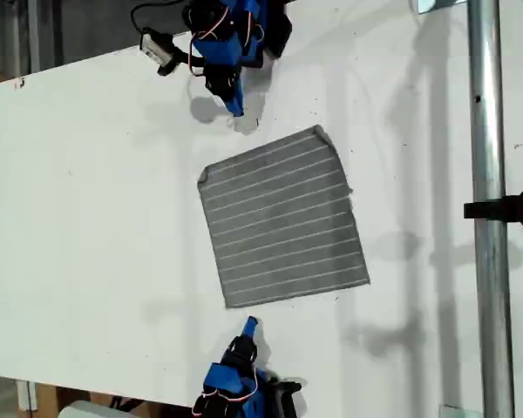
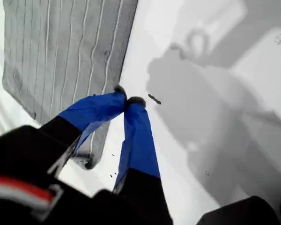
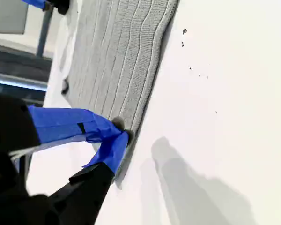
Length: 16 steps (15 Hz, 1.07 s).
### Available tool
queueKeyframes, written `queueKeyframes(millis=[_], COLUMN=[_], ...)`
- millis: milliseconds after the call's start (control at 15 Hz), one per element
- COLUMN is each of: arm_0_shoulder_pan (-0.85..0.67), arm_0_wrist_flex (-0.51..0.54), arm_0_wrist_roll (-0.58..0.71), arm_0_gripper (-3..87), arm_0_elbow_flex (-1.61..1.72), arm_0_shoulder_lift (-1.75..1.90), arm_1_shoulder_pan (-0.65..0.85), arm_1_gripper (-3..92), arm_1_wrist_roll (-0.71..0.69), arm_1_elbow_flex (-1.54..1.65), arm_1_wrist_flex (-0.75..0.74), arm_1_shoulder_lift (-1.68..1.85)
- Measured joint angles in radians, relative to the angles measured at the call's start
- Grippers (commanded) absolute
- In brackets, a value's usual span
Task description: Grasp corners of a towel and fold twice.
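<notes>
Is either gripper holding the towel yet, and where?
Neither: my first gripper and my second gripper are shut on nothing beside the flat towel.

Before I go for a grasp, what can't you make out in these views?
- First wrist view: my first gripper overlaps the towel edge, so contact is unclear.
- Second wrist view: my second gripper hides the towel's near edge, and the frame cuts off its far corners.
- Exterior view: both arms are cropped by the frame.
</notes>
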Motion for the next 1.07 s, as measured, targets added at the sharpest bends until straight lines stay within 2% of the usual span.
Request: queueKeyframes(millis=[67, 133, 200, 267, 333, 667, 800, 1067], arm_0_shoulder_pan=[-0.006, -0.098, -0.181, -0.204, -0.207, -0.206, -0.206, -0.206], arm_0_wrist_flex=[0.0, 0.0, 0.0, 0.0, 0.0, 0.0, 0.0, 0.0], arm_0_wrist_roll=[-0.011, -0.129, -0.321, -0.43, -0.466, -0.495, -0.495, -0.495], arm_0_gripper=[-2.9, -2.9, -2.9, -2.9, -2.9, -2.9, -2.9, -2.9], arm_0_elbow_flex=[0.0, 0.0, 0.0, 0.002, 0.002, 0.002, 0.002, 0.002], arm_0_shoulder_lift=[0.0, 0.0, 0.0, 0.0, 0.0, 0.0, 0.0, 0.0], arm_1_shoulder_pan=[-0.003, -0.081, -0.092, -0.091, -0.097, -0.129, -0.172, -0.327], arm_1_gripper=[-0.2, -0.2, -0.2, -0.2, -0.2, -0.2, -0.2, -0.2], arm_1_wrist_roll=[0.003, 0.005, 0.003, -0.002, -0.009, -0.124, -0.21, -0.359], arm_1_elbow_flex=[-0.003, -0.021, -0.028, -0.032, -0.034, -0.129, -0.267, -0.643], arm_1_wrist_flex=[-0.005, -0.043, -0.052, -0.058, -0.06, -0.129, -0.195, -0.222], arm_1_shoulder_lift=[-0.011, -0.025, -0.035, -0.048, -0.057, -0.184, -0.408, -0.907])
